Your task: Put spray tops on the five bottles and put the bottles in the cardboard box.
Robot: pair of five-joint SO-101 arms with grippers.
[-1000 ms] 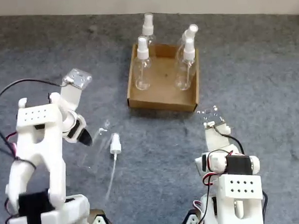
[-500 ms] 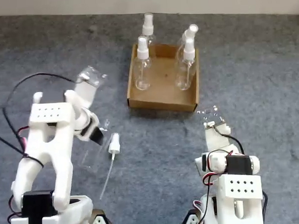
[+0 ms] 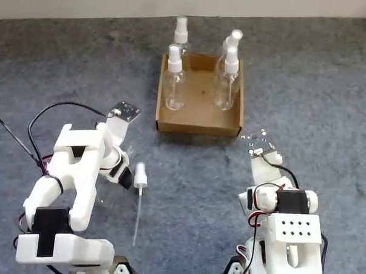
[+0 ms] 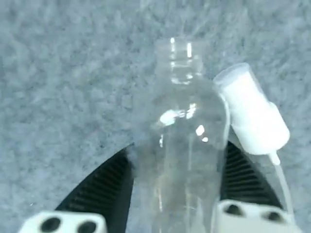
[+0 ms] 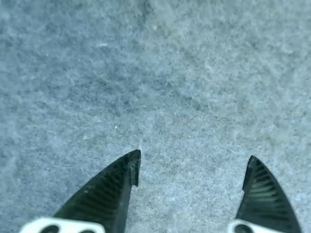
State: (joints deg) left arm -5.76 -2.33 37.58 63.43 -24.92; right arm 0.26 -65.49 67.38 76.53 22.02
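A clear bottle (image 4: 179, 121) without a top lies on the grey carpet, its open neck pointing away from my left wrist. My left gripper (image 4: 179, 149) is open, with one jaw close on each side of the bottle's body. A loose white spray top (image 3: 140, 174) with a long thin tube lies right beside the bottle's shoulder (image 4: 252, 119). My left gripper (image 3: 121, 172) sits low, just left of that top. The cardboard box (image 3: 199, 125) stands at the back centre. My right gripper (image 5: 190, 162) hangs open above bare carpet in front of the box's right corner (image 3: 260, 148).
Four capped bottles (image 3: 174, 76) stand upright in the box. A black cable (image 3: 60, 109) loops left of the left arm. Open carpet lies between the two arms and to the right.
My left arm has swung right and lowered, so its jaws now sit on either side of the lying bottle. The right arm, the box and the spray top have not moved.
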